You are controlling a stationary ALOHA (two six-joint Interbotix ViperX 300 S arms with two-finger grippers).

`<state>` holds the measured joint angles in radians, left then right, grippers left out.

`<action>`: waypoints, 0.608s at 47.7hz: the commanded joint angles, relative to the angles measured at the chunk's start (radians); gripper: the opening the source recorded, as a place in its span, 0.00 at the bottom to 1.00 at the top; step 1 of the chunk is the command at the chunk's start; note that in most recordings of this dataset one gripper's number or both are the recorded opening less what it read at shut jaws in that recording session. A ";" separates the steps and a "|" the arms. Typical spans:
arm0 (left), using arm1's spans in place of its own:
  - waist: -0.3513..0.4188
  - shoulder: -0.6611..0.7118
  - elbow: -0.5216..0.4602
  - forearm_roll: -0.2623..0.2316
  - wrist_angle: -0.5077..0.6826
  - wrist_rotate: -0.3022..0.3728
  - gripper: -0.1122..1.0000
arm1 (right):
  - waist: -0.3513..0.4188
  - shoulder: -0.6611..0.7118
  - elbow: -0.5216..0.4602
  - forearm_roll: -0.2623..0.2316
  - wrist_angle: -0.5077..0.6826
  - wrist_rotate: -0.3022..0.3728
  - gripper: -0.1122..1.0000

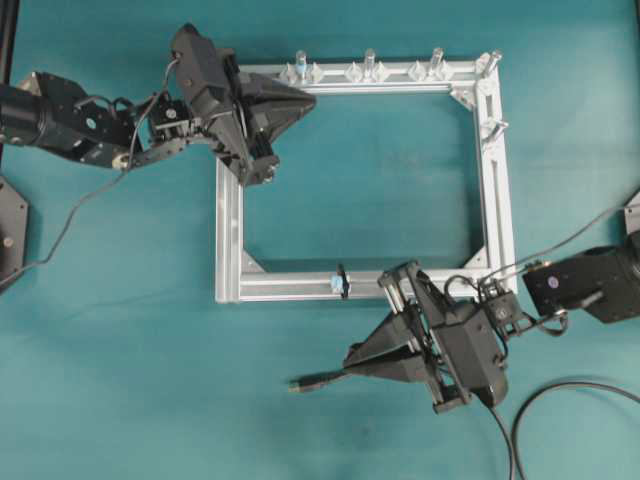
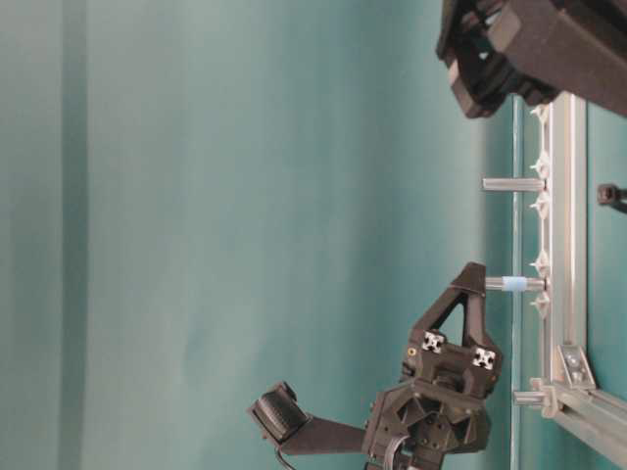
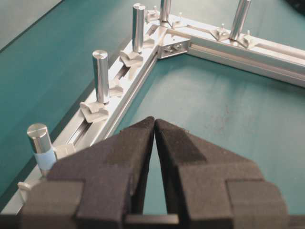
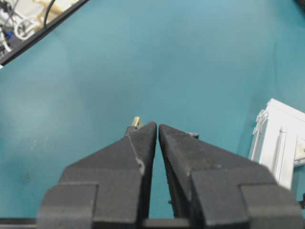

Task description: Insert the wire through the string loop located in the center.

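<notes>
The wire's dark plug (image 1: 305, 381) lies on the teal table below the frame, its metallic tip (image 4: 136, 121) pointing left. The black wire (image 1: 560, 392) runs right under my right gripper and curls off at the lower right. My right gripper (image 1: 348, 357) (image 4: 157, 125) hovers over the plug, shut and holding nothing; the plug peeks out beyond its left finger. The string loop (image 1: 341, 281) circles the frame's near bar with a pale-blue bit at its base. My left gripper (image 1: 312, 97) (image 3: 155, 120) is shut and empty over the frame's far left corner.
A square aluminium frame (image 1: 229, 230) lies in the middle of the table. Upright silver pegs (image 1: 368, 62) (image 3: 100, 71) line its far bar, and one peg (image 3: 40, 143) carries a pale-blue band. Thin grey cables (image 1: 70, 215) trail from both arms.
</notes>
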<state>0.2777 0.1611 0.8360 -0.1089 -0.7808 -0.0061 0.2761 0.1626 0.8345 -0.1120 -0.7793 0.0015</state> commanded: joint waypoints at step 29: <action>-0.064 -0.153 -0.054 0.041 0.331 0.002 0.10 | 0.009 -0.017 -0.044 -0.009 0.037 0.026 0.10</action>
<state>0.2240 0.0337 0.7885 -0.0706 -0.4464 -0.0061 0.2777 0.1641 0.8099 -0.1181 -0.7593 0.0261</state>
